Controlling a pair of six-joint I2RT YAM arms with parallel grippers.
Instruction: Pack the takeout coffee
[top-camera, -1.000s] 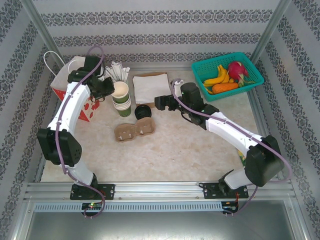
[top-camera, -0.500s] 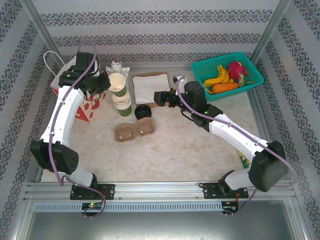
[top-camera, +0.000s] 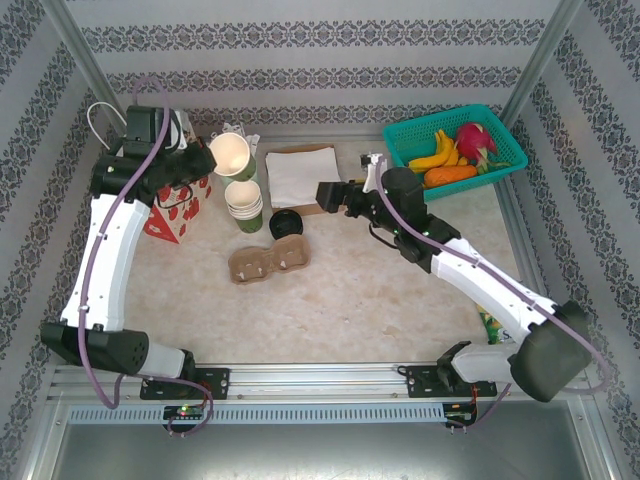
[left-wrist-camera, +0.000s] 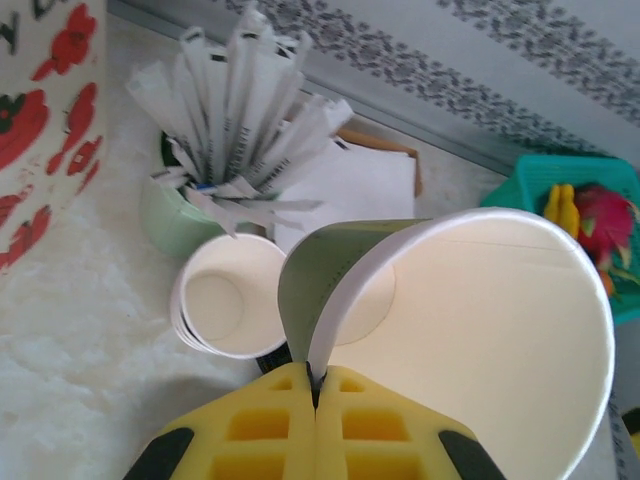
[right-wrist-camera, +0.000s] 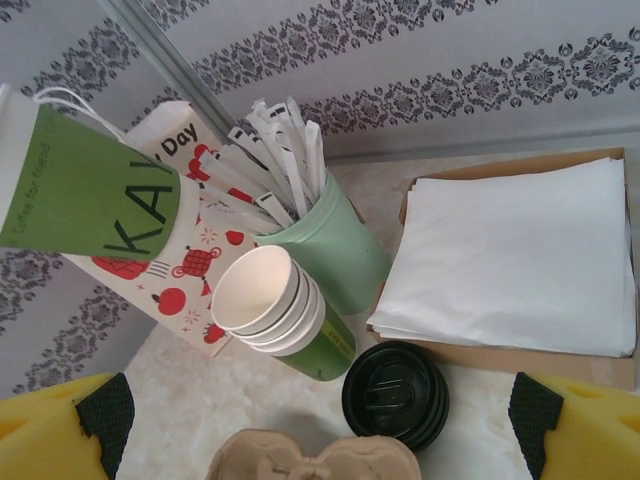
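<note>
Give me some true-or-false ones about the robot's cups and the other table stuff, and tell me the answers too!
1. The left gripper is pinching the wall of a green cup at its rim. True.
2. That cup has a black lid on it. False: it is open on top, and its cream inside shows.
3. The right gripper has its jaws wide apart and holds nothing. True.
4. The basket with the fruit is red. False: it is green.
5. The cardboard carrier has a cup in each hole. False: both holes are empty.
</note>
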